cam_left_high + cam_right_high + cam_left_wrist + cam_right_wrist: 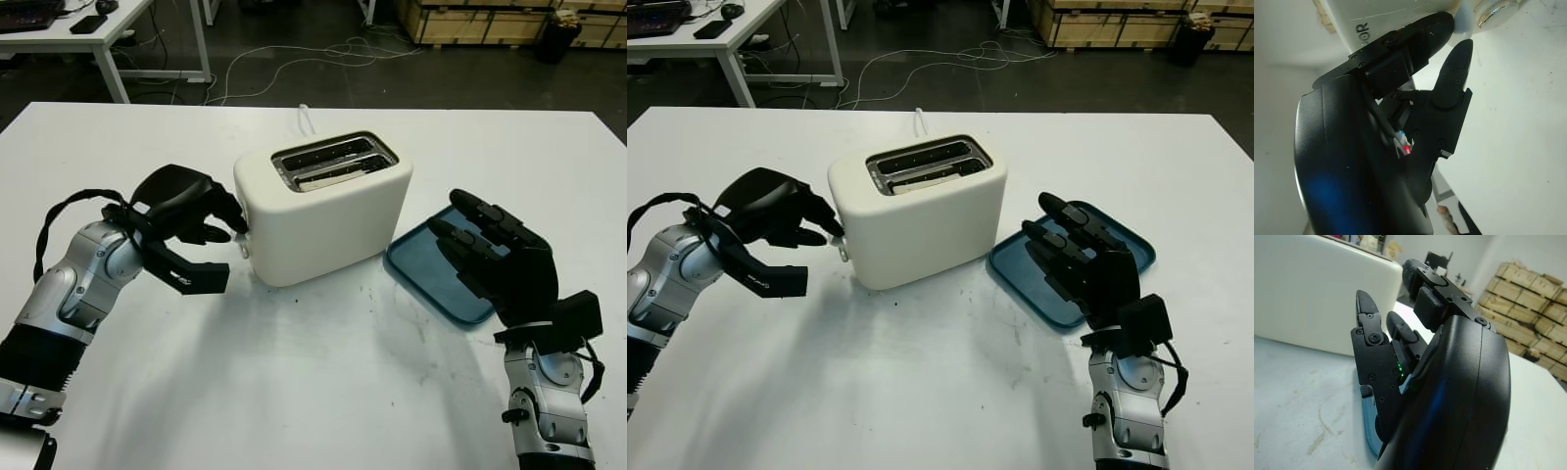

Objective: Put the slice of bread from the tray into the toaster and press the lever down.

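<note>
On the white table [323, 392], my left hand [201, 230] has curled, empty fingers touching the toaster [323, 211] lever [243, 247]; my right hand [495, 259] hovers open over the tray [421, 262].

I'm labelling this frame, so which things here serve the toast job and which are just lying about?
Job: toaster; its lever; blue tray; left hand at the lever; right hand, open over the tray.

Lying about: white cord behind the toaster; floor cables; desk; wooden crates.
</note>
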